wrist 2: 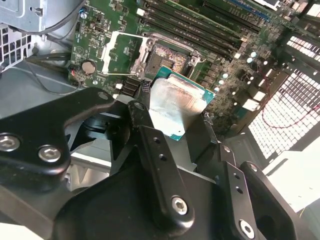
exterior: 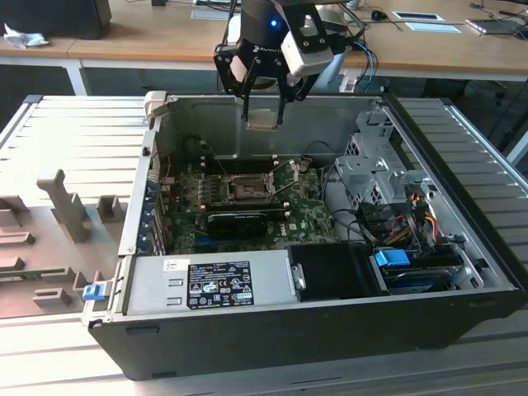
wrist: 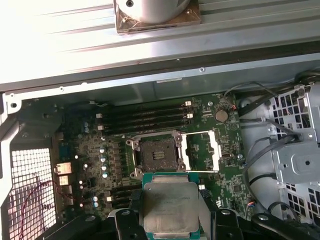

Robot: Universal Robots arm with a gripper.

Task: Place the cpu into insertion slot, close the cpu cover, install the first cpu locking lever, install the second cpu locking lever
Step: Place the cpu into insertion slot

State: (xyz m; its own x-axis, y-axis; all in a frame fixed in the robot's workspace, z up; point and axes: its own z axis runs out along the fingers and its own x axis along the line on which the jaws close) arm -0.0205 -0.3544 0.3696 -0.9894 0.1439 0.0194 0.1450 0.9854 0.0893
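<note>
Within the tool sits a silvery, green-edged cpu.

The arm reaches down, wrist vertical. Its pincer hangs low, black fingers pressed against the cpu from both sides.

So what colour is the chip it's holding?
The chip is silvery-grey with a green edge, clearest in the first wrist view.
</note>
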